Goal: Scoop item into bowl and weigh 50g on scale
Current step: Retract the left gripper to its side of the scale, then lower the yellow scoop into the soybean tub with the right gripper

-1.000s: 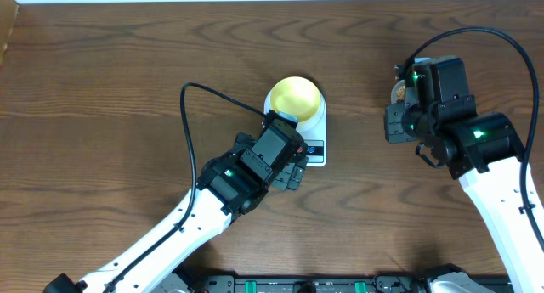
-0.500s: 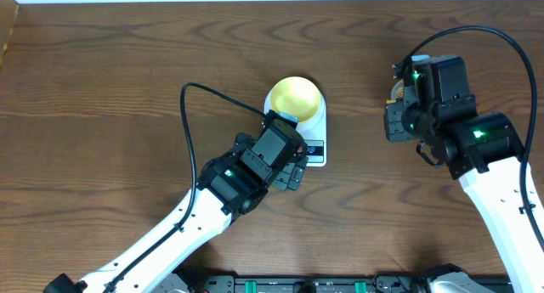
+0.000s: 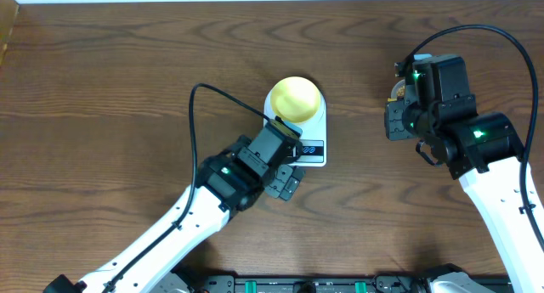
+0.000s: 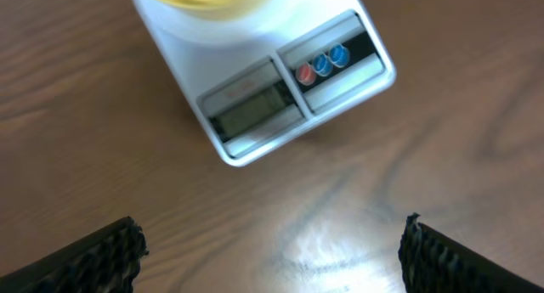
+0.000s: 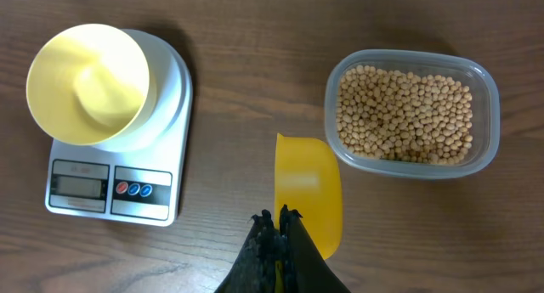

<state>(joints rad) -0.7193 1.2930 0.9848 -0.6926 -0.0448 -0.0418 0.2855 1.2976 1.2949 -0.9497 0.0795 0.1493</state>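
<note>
- Left gripper [image 4: 269,257]: jaws wide apart, holding nothing. I see it is drawing back slightly, still close to the scale [image 4: 255,98], with the display [image 4: 252,108] and buttons [image 4: 323,65] uncovered. I cannot read the display.
- Bowl [image 5: 87,83]: on the scale's platform, empty.
- Right gripper [image 5: 276,229]: unmoved, jaws together on the handle of the yellow scoop [image 5: 308,191], which is empty, between scale and tub [image 5: 484,81].
- Beans [image 5: 404,110]: all in the tub. I judge the scale ready and scooping next.
</note>
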